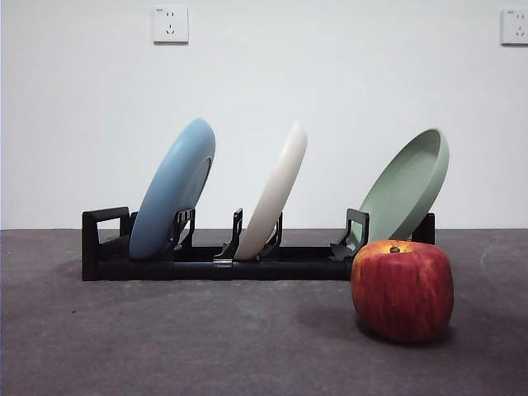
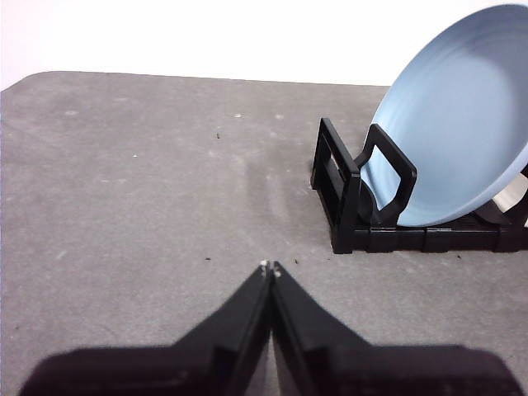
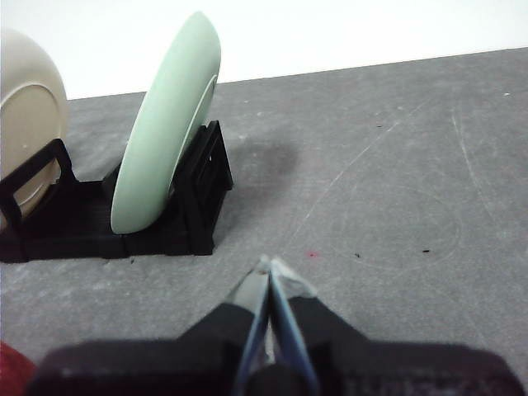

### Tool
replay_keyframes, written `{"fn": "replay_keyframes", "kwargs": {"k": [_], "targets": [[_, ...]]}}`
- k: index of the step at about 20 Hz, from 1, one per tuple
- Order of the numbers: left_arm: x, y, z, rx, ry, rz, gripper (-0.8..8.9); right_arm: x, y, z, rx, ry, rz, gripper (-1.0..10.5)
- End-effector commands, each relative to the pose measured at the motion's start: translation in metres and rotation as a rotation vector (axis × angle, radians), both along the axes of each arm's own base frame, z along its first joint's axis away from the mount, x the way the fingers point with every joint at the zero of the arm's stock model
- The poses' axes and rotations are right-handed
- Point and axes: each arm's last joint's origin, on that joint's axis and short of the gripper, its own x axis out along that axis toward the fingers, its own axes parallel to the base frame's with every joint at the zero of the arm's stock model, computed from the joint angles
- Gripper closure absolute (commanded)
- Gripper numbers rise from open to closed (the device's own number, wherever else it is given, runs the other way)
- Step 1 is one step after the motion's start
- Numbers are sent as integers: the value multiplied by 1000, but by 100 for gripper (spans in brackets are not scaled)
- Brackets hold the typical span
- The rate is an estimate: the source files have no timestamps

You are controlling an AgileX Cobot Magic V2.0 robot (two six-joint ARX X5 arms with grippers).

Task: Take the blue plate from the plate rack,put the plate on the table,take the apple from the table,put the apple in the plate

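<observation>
The apple (image 1: 402, 289) sits nearest the camera on the grey surface (image 1: 165, 346), just in front of the rack's right end, untouched. The blue plate (image 1: 172, 190) stands tilted in the leftmost slot of the black rack (image 1: 206, 262), with a cream plate (image 1: 274, 191) in the middle slot and a green plate (image 1: 406, 186) at the far end. The left claw (image 2: 270, 268) hangs near the blue plate with its jaws pressed together; the right claw (image 3: 268, 268), likewise closed, waits beside the green plate. To lift the blue plate cleanly, the left claw would best spread, pinch the upper rim and draw it out along its lean, clear of the cream plate.
</observation>
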Motion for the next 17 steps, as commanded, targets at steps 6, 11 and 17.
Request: {"fn": "replay_keyframes", "kwargs": {"k": [6, 11, 17], "targets": [[1, 0, -3, 9, -1, -2, 816, 0, 0, -4, 116, 29, -19, 946], [0, -1, -2, -12, 0, -46, 820, 0, 0, -2, 161, 36, -27, 951], [-4, -4, 11, -155, 30, -114, 820, -4, 0, 20, 195, 60, -37, 958]]}}
